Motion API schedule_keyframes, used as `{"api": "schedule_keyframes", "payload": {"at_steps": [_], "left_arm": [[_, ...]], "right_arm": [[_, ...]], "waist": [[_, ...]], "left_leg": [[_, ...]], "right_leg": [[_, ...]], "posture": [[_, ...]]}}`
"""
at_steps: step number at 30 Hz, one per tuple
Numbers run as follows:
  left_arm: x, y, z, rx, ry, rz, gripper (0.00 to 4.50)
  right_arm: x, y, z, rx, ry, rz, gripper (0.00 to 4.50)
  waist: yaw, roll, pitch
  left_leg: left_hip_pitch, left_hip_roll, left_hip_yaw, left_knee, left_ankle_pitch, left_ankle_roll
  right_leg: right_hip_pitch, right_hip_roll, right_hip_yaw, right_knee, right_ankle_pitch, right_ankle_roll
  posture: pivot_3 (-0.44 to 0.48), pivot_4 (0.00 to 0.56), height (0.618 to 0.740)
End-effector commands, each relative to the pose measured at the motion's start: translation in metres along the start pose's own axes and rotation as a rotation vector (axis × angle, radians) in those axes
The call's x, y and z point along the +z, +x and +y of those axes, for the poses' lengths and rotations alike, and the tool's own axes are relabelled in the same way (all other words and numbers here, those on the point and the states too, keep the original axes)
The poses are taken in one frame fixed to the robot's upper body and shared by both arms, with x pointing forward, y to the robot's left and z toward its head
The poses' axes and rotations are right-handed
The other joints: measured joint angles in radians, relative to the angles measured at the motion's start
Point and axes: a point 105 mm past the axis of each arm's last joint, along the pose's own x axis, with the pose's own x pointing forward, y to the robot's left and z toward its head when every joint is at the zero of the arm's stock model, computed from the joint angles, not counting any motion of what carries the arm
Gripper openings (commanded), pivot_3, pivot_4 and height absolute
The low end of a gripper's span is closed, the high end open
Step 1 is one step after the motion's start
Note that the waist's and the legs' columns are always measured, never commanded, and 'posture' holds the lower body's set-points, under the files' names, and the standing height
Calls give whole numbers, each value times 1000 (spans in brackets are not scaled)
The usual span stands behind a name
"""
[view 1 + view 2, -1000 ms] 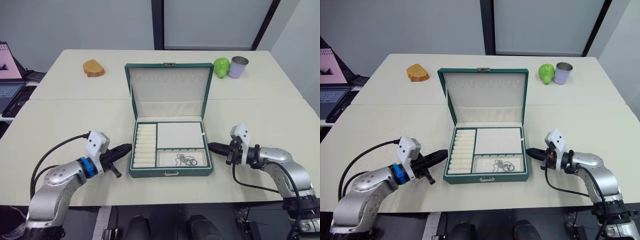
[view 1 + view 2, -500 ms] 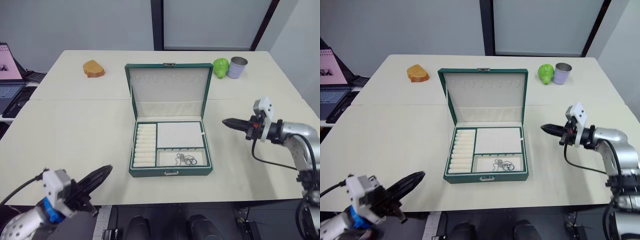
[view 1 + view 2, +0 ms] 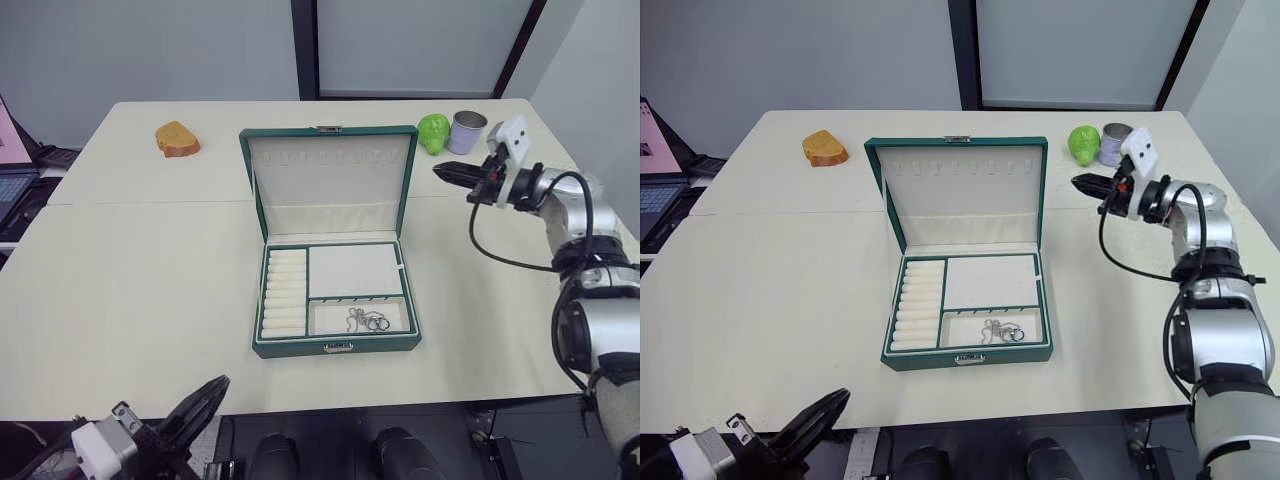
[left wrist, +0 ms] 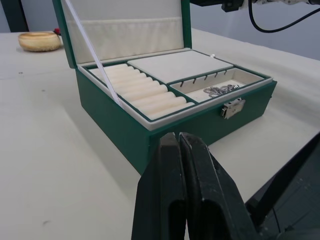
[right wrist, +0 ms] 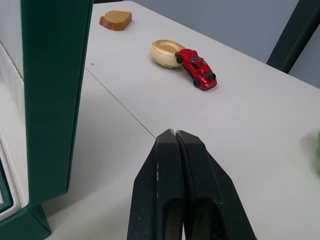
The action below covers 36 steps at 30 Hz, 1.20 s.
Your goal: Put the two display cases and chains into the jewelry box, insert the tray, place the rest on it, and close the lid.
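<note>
Left gripper pulling back from jewelry box: a second ago just beside box's left front, now low at table's near edge, well apart from box. Right gripper going up and away: a second ago just beside box's right front, now out past lid, near green thing and cup. Fingers of both pressed together, same as before.

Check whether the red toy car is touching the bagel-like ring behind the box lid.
Touching. In the right wrist view, the red toy car leans its front end against the side of the tan ring, with no gap visible between them.
</note>
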Motion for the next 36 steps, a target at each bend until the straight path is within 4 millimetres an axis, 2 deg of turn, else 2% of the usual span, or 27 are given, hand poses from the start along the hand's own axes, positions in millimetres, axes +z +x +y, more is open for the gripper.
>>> {"api": "schedule_keyframes", "payload": {"at_steps": [1, 10, 18, 21, 25, 31, 36], "left_arm": [[4, -2, -1, 1, 28, -13, 79], [10, 6, 2, -4, 43, -19, 79], [6, 7, 0, -9, 29, -12, 79], [3, 6, 1, -7, 23, -6, 79], [2, 5, 2, -4, 18, -4, 79], [1, 6, 3, 1, 10, 6, 79], [-2, 8, 22, 54, -5, 71, 79]], "right_arm": [[24, 5, -5, -8, -48, -62, 34], [62, 24, 21, 164, -96, -168, 34], [76, 13, 58, 407, -104, -196, 34], [76, 2, 72, 492, -90, -177, 34], [71, -7, 81, 530, -87, -137, 34], [63, -12, 77, 492, -78, -111, 34], [48, -22, 75, 468, -50, -73, 34]], "waist": [[-1, 0, 0], [-5, 1, 1], [-6, 2, 1], [-6, 2, 1], [-5, 2, 1], [-6, 2, 1], [1, 2, 1]], "left_leg": [[0, 0, 1, 0, 0, 0], [0, 1, 1, 0, 0, 0], [0, 1, 1, 0, 0, -1], [0, 1, 1, 0, 0, 0], [0, 1, 0, 0, -1, 1], [0, 1, 0, 0, -1, 3], [0, 1, 0, 0, -2, 3]], "right_leg": [[0, 0, 0, 0, 0, 0], [-1, 0, 0, 1, 0, 0], [-1, 0, -1, 2, 0, 0], [-2, 0, 0, 2, 0, 0], [-1, 0, -1, 2, 0, 0], [-1, 1, -1, 2, 0, 0], [-1, 0, -1, 2, 0, 0]], "posture": [[0, 150, 740], [0, 150, 740], [0, 150, 740], [0, 150, 740], [0, 150, 740], [0, 150, 740], [0, 150, 740]]}}
